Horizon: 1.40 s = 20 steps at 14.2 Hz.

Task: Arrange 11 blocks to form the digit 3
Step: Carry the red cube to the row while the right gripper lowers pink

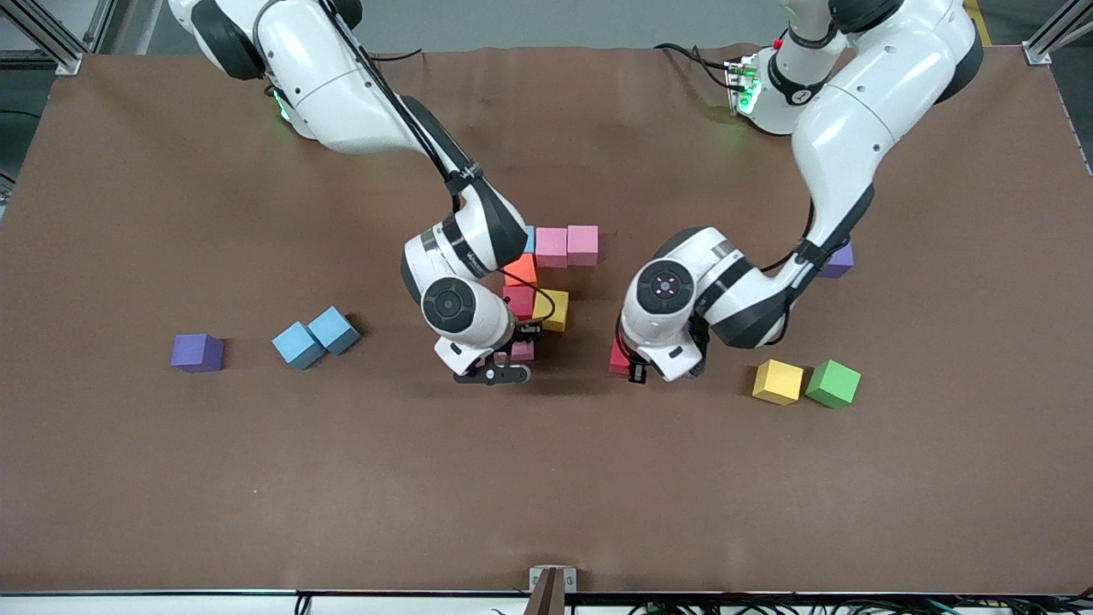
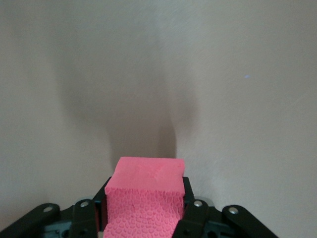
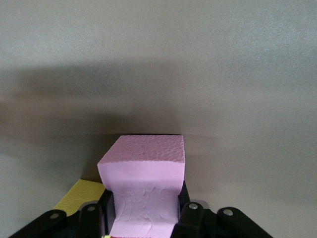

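Counted on the brown table mat (image 1: pixel 171 478): two pink foam cubes (image 1: pixel 566 246) touching in a row farthest from the front camera, one orange foam cube (image 1: pixel 522 271), one red foam cube (image 1: pixel 518 301) and one yellow foam cube (image 1: pixel 553 309) packed just below them. Two light blue foam cubes (image 1: pixel 315 337) touching, one purple foam cube (image 1: pixel 197 352) beside them toward the right arm's end. A second yellow cube (image 1: pixel 778 381) against one green foam cube (image 1: pixel 833 383); another purple cube (image 1: pixel 838 260) half hidden by the left arm. Left gripper (image 2: pixel 144 210) clamped on a second red cube (image 2: pixel 144 191). Right gripper (image 3: pixel 144 213) clamped on a third pink cube (image 3: pixel 143 173), hard against the cluster's near edge. Wide bare mat nearest the front camera.
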Tool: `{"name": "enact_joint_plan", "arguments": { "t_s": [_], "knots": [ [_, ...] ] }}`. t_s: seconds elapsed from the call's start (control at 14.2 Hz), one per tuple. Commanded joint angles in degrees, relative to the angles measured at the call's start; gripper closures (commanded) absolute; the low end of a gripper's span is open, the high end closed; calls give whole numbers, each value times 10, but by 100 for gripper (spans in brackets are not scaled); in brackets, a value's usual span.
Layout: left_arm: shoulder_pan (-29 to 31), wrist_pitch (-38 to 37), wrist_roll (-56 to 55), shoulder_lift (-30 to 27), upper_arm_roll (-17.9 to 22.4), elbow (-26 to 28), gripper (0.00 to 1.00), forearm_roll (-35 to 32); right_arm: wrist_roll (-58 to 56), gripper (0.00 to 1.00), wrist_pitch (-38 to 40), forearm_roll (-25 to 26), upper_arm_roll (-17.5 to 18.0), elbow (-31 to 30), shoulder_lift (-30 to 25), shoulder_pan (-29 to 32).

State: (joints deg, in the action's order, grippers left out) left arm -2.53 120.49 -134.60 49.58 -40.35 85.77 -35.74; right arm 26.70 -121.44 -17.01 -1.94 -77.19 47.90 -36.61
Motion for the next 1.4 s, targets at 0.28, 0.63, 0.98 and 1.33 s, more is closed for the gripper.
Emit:
{"name": "enact_joint_plan", "arguments": {
  "t_s": [0.28, 0.63, 0.98, 1.33],
  "knots": [
    [-32, 11, -117, -6, 2, 27, 87, 7, 1, 62, 11, -5, -3, 0, -2, -5],
    [-40, 41, -178, -9, 2, 57, 87, 6, 1, 62, 9, -5, -3, 0, 0, -5],
    [-48, 42, -204, -11, 1, 75, 87, 5, 2, 61, 6, -5, -3, -3, 0, -6],
    [-49, 42, -230, -11, -11, 78, 87, 5, 2, 60, 6, -4, -3, -5, 0, -7]
  ]
}}
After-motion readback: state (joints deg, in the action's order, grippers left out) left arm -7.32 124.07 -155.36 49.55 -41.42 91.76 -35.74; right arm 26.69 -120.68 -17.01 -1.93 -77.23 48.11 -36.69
